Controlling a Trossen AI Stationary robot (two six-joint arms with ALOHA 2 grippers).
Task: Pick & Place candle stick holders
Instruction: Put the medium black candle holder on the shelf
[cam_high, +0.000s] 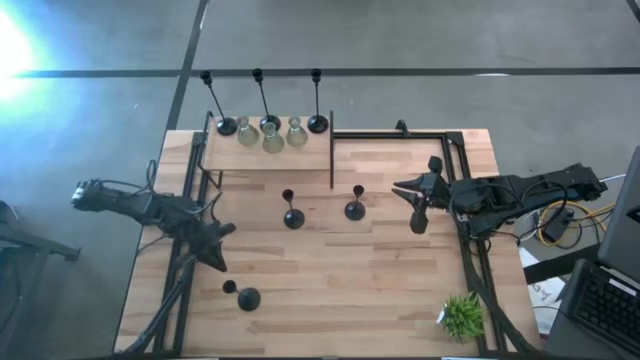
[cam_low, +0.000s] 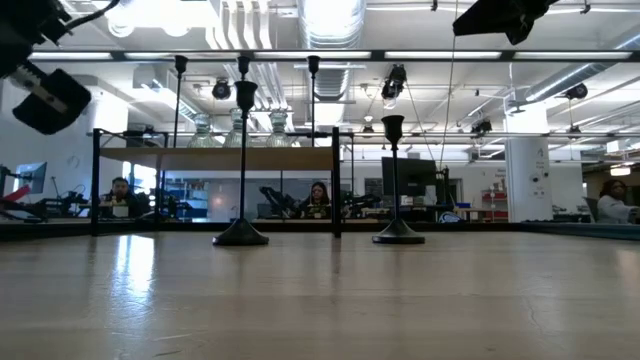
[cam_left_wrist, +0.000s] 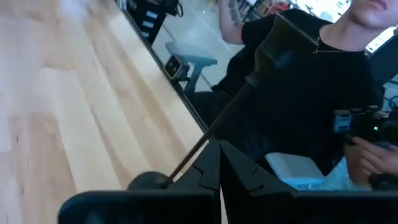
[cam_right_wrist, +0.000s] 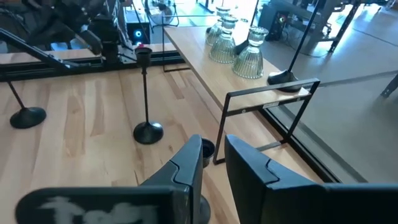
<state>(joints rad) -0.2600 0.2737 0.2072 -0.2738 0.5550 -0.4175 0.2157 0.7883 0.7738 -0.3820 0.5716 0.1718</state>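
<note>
Three tall black candle stick holders (cam_high: 318, 123) and three glass ones (cam_high: 272, 135) stand on the raised shelf (cam_high: 300, 158) at the far left. On the table a tall black holder (cam_high: 292, 219) and a shorter one (cam_high: 355, 210) stand mid-table, and a third (cam_high: 248, 298) stands upright on its round base near the near left corner. My left gripper (cam_high: 220, 262) is shut just short of that third holder (cam_left_wrist: 205, 140), with a strip of table between them in the high view. My right gripper (cam_right_wrist: 213, 146) hovers at the right, open by a narrow gap and holding nothing.
A small potted plant (cam_high: 462, 315) sits at the near right corner. Black frame rails (cam_high: 465, 240) run along the table's sides. A keyboard (cam_high: 600, 305) and cables lie off the right edge. A person (cam_left_wrist: 311, 106) is beyond the near edge, and others sit beyond the far edge.
</note>
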